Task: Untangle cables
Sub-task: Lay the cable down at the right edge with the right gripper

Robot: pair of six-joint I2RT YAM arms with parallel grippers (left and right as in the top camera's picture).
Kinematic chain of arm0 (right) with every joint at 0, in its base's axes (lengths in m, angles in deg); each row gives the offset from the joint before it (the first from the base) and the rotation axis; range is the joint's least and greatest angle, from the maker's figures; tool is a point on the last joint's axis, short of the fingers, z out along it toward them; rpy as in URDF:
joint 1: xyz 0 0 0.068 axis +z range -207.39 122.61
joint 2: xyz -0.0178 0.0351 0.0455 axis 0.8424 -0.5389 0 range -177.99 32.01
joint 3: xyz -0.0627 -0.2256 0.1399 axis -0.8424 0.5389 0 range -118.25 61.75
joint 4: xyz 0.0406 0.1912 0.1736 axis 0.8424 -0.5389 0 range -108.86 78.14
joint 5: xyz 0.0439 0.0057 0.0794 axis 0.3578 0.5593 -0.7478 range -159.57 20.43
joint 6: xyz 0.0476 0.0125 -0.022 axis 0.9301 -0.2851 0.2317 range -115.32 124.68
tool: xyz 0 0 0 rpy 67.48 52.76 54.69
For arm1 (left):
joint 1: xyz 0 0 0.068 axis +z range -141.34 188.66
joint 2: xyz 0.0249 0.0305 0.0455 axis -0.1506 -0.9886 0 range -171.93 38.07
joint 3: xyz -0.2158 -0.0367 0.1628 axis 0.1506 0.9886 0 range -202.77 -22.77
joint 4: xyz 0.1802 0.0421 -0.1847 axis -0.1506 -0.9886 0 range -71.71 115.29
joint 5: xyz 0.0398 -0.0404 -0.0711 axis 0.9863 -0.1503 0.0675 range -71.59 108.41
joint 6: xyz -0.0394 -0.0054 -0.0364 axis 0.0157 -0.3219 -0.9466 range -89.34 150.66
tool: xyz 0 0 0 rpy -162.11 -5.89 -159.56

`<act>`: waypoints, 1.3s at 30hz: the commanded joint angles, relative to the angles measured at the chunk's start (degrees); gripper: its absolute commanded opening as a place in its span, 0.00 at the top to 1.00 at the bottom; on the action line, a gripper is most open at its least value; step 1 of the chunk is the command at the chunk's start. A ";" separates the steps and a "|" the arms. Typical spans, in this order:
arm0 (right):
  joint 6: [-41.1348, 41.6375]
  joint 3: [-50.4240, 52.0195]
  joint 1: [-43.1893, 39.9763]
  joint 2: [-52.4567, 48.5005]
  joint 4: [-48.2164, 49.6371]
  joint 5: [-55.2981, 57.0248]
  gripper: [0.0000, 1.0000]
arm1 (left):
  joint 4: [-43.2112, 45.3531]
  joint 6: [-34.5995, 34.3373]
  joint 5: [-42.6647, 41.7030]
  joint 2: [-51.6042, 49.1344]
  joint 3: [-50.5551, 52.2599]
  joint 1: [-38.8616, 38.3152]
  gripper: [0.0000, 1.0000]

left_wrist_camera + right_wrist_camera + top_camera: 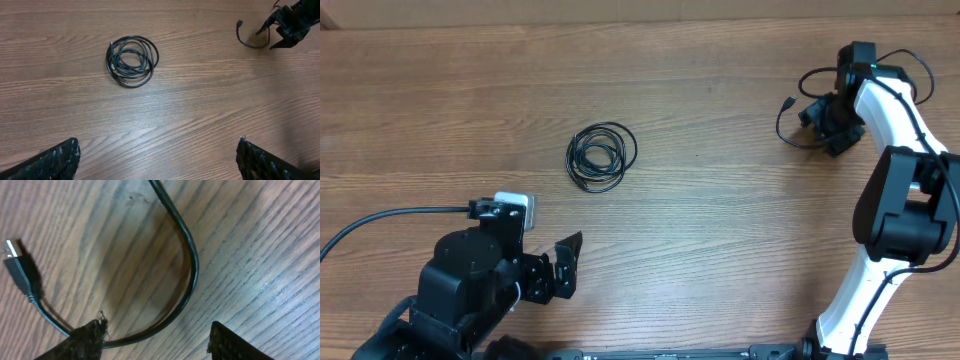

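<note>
1. While both arms sit at the wood-grain table, we log the coil of cables lying flat near the table's middle. It is several thin black loops stacked in a rough ring, and neither arm touches it.
2. We see the left gripper near the front left of the table, well apart from the coil and pointed toward it. Its fingers sit in the two bottom corners of the left wrist view, spread wide. Only bare wood shows between them, and they have hold of nothing.
3. We note one loose cable far off to the right, well apart from the coil, lying on the wood as an open curve.
4. We find the right gripper low over the table, just beside that curve.
5. In the right wrist view the cable's USB plug lies free on the wood, its metal tip pointing up and left. From the plug the cord runs down to the tip of one finger and crosses into the gap. It then sweeps up in a wide arc and leaves the view at the top.
6. We record the right fingers as partly apart, with a clear gap between them. The cord meets one fingertip, though we cannot tell whether it touches it or passes beneath. The other finger stands clear of the cord, so the cord is not pinched.
</note>
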 commanded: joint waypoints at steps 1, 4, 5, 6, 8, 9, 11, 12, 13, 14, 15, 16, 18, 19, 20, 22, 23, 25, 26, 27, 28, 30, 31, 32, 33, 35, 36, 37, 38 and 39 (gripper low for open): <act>0.74 2.21 0.02 -0.17 1.40 0.13 0.35 | 0.15 1.11 0.72 -0.09 0.15 -0.04 0.00; 0.72 4.59 0.02 -0.17 4.02 -0.39 0.38 | 0.15 1.14 0.74 -0.09 0.15 -0.04 0.01; 0.72 5.03 0.02 -0.17 4.57 -0.55 0.40 | 0.15 1.14 0.72 -0.09 0.17 -0.04 0.00; 0.72 5.20 0.02 -0.17 4.92 -0.55 0.42 | 0.15 1.11 0.72 -0.09 0.15 -0.04 0.00; 0.72 5.60 0.02 -0.17 5.77 -0.52 0.43 | 0.15 1.14 0.72 -0.09 0.15 -0.04 0.00; 0.70 5.64 0.02 -0.17 6.08 -0.50 0.44 | 0.15 1.14 0.72 -0.09 0.15 -0.04 0.00; 0.70 6.03 0.02 -0.17 7.04 -0.50 0.45 | 0.15 1.14 0.72 -0.09 0.15 -0.04 0.00; 0.70 6.23 0.02 -0.17 7.50 -0.50 0.47 | 0.15 1.14 0.72 -0.09 0.15 -0.04 0.00; 0.70 6.36 0.02 -0.20 7.87 -0.50 0.50 | 0.15 1.14 0.74 -0.09 0.15 -0.04 0.00; 0.70 6.60 0.02 -0.17 8.28 -0.48 0.52 | 0.15 1.11 0.74 -0.09 0.17 -0.04 0.00; 0.70 6.88 0.02 -0.17 8.68 -0.48 0.56 | 0.15 1.11 0.72 -0.09 0.15 -0.04 0.00; 0.70 6.95 0.02 -0.20 8.72 -0.42 0.60 | 0.15 1.11 0.72 -0.09 0.15 -0.04 0.00; 0.72 6.95 0.02 -0.33 8.70 -0.20 0.64 | 0.15 1.11 0.74 -0.09 0.15 -0.04 0.00; 0.72 6.95 0.02 -0.37 8.70 -0.20 0.65 | 0.15 1.14 0.72 -0.09 0.15 -0.04 0.00; 0.70 6.95 0.02 -0.37 8.70 -0.11 0.64 | 0.15 1.11 0.72 -0.09 0.15 -0.04 0.00; 0.70 6.95 0.02 -0.39 8.55 0.39 0.65 | 0.15 1.11 0.74 -0.09 0.17 -0.04 0.00; 0.68 6.95 0.02 -0.39 8.41 1.01 0.66 | 0.15 1.11 0.72 -0.09 0.17 -0.04 0.00; 0.68 6.95 0.02 -0.39 8.02 2.25 0.67 | 0.15 1.11 0.74 -0.09 0.15 -0.04 0.00; 0.70 6.95 0.02 -0.39 7.82 2.78 0.71 | 0.15 1.11 0.72 -0.09 0.17 -0.04 0.00; 0.66 6.95 0.02 -0.39 7.78 2.97 0.74 | 0.15 1.11 0.74 -0.09 0.17 -0.04 0.00; 0.68 6.95 0.02 -0.39 7.82 3.04 0.78 | 0.15 1.14 0.72 -0.09 0.17 -0.04 0.00; 0.68 6.95 -0.04 -0.39 8.20 3.23 0.86 | 0.15 1.14 0.72 -0.09 0.15 -0.04 0.00; 0.68 6.95 -0.13 -0.39 8.44 3.50 0.90 | 0.15 1.11 0.72 -0.09 0.15 -0.04 0.00; 0.68 6.95 -0.28 -0.39 8.72 3.98 0.95 | 0.15 1.11 0.72 -0.09 0.15 -0.04 0.00; 0.68 6.95 -0.48 -0.39 9.05 4.72 0.96 | 0.15 1.11 0.74 -0.09 0.15 -0.04 0.00; 0.61 6.95 -1.05 -0.39 10.29 6.21 0.96 | 0.15 1.11 0.72 -0.09 0.17 -0.04 0.00; 0.42 6.95 -1.46 -0.39 11.19 6.82 0.96 | 0.15 1.11 0.72 -0.09 0.15 -0.04 0.01; 0.22 6.91 -1.99 -0.39 12.20 6.99 0.96 | 0.15 1.11 0.74 -0.09 0.15 -0.04 0.00; 0.20 6.67 -2.69 -0.39 12.92 7.23 0.96 | 0.15 1.11 0.74 -0.09 0.15 -0.04 0.00; 0.20 6.14 -3.54 -0.39 13.33 7.32 0.96 | 0.15 1.11 0.72 -0.09 0.15 -0.04 0.00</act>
